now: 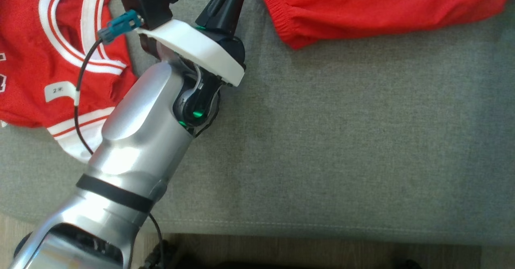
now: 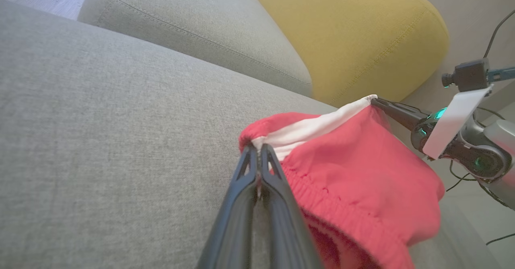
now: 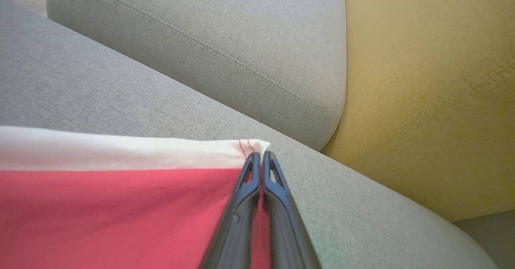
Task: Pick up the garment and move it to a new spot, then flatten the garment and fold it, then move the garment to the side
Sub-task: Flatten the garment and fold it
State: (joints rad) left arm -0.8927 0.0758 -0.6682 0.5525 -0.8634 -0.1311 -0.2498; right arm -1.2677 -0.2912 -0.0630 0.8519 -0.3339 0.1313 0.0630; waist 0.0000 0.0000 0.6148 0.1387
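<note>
Evidently, only the first step is under way. The red shorts (image 1: 382,3) are gripped at two points and are judged to be mid-carry or being stretched out. Flattening, folding and moving aside are not yet done.

The left gripper (image 2: 257,152) is closed, its jaws pinched on the corner where the gathered elastic waistband (image 2: 334,204) meets the white side stripe (image 3: 120,152). The right gripper (image 3: 260,156) is likewise clamped on the far end of that stripe, at a corner marked with red stitching.

The shorts are found at the far side of the grey seat cushion (image 1: 322,140). The stripe edge appears raised above it and pulled taut between the jaws. The cloth is seen as thin, smooth and limp, sagging in soft folds.

The seat cushion is covered in coarse woven fabric. On its left end a red jersey (image 1: 24,60) with white trim is spread, and beyond it a rounded mustard cushion (image 3: 422,80) is set.
</note>
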